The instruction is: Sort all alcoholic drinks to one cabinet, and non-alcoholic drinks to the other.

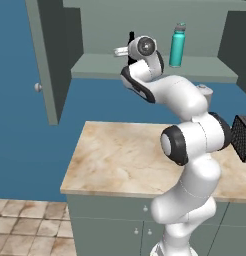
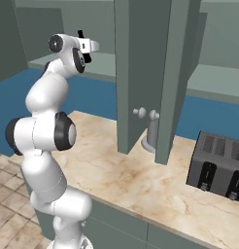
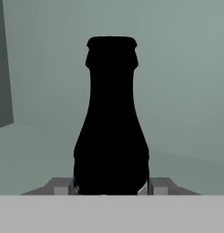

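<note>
Cabinet shelf (image 1: 105,65): teal flask (image 1: 177,46) upright | gripper (image 3: 111,190) grips black bottle (image 3: 111,123)

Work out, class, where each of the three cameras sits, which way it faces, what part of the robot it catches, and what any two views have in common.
Left base view: behind the arm to its left, facing the open cabinet with the teal flask; arm rises lower right.
Right base view: behind to the right, facing the cabinet door and toaster; arm lower left.
Hand view: on the hand, facing the small black bottle between the gripper fingertips.
Shared: both base views show the marble counter.
</note>
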Motion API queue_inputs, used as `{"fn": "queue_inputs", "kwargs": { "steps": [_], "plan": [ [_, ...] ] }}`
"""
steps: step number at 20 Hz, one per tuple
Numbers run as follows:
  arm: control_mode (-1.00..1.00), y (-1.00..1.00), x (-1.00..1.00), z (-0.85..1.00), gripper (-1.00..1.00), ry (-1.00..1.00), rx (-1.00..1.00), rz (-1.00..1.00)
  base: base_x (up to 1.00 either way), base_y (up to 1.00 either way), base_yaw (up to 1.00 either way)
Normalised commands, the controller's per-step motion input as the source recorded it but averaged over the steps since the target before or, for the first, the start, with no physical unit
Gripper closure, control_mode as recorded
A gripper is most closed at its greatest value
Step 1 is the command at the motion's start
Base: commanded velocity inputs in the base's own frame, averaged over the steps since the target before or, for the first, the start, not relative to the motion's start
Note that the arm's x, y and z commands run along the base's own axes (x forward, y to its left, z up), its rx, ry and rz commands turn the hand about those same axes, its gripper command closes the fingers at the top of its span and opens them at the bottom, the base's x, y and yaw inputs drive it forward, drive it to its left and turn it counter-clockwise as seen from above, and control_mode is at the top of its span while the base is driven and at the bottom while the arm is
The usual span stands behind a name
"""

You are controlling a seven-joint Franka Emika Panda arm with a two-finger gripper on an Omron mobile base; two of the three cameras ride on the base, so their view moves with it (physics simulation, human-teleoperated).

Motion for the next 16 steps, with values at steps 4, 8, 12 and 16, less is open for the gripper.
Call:
{"fn": "queue_inputs", "kwargs": {
  "steps": [4,8,12,16],
  "plan": [
    [-1.0,-0.01,-0.01,-0.21,1.0,-0.08,0.0,-0.04,0.0,0.0,0.0],
    [-1.0,-0.02,0.0,-0.21,1.0,-0.11,0.01,-0.05,0.0,0.0,0.0],
    [-1.0,0.0,0.0,-0.13,1.0,-0.11,0.02,-0.05,0.0,0.0,0.0],
    [-1.0,0.0,0.0,-0.06,1.0,-0.11,0.01,-0.05,0.0,0.0,0.0]
  ]
}}
